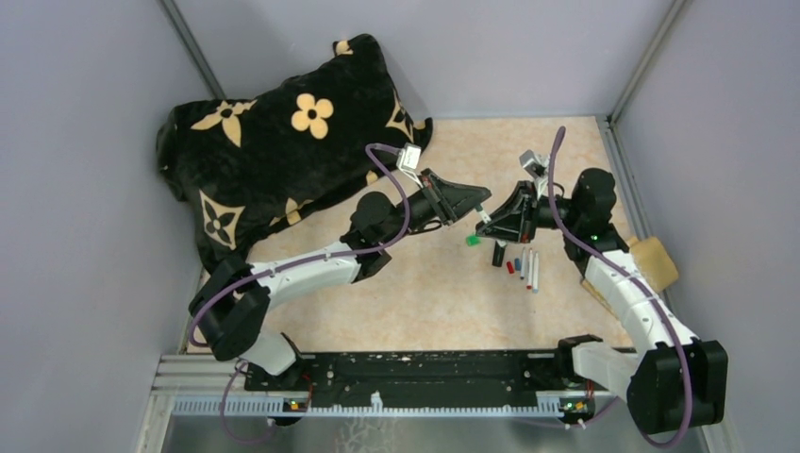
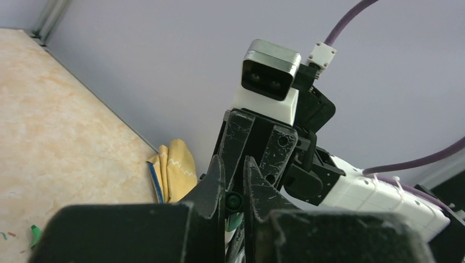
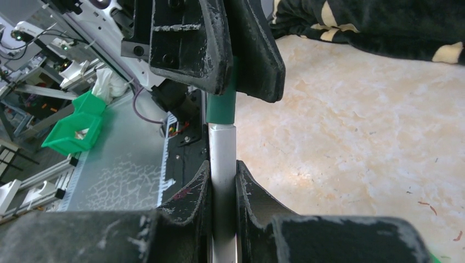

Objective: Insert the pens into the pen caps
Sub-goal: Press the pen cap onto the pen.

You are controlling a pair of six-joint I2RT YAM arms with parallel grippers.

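My right gripper (image 1: 494, 223) (image 3: 223, 164) is shut on a white-grey pen (image 3: 223, 159), held above the table. The pen's end sits in a dark teal cap (image 3: 221, 104). My left gripper (image 1: 479, 202) (image 2: 234, 164) is shut on that cap (image 2: 234, 201), and its fingers (image 3: 186, 44) face the right gripper tip to tip. A bright green cap (image 1: 473, 240) (image 2: 35, 234) lies on the table below them. A thick black pen (image 1: 497, 253), a red piece (image 1: 510, 267), a blue-ended pen (image 1: 522, 262) and two white pens (image 1: 533, 271) lie side by side to the right.
A black blanket with tan flowers (image 1: 283, 160) fills the back left. A folded yellow cloth (image 1: 651, 262) (image 2: 173, 170) sits by the right wall. Grey walls enclose the beige table (image 1: 396, 302).
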